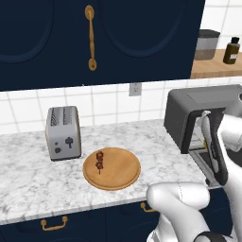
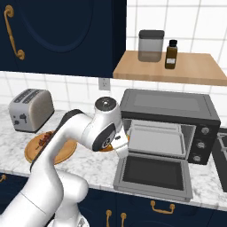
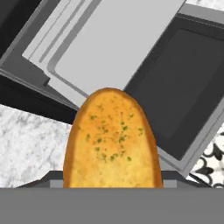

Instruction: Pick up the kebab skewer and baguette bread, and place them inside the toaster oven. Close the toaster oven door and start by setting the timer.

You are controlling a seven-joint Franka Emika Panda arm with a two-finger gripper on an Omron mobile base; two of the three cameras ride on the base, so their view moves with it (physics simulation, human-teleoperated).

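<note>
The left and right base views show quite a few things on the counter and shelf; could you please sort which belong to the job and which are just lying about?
Job:
- baguette bread, in the gripper
- kebab skewer on the wooden plate
- toaster oven, its door open

Lying about:
- silver toaster
- grey canister
- brown bottle

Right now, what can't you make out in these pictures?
- Fingertips: in the hand view the baguette covers them, so the grip is unseen.
- Gripper in the right base view: the arm's own wrist hides it beside the toaster oven.
- Toaster oven, left base view: cut off by the right edge and the arm.
- Kebab skewer: chunks too small to identify.
</note>
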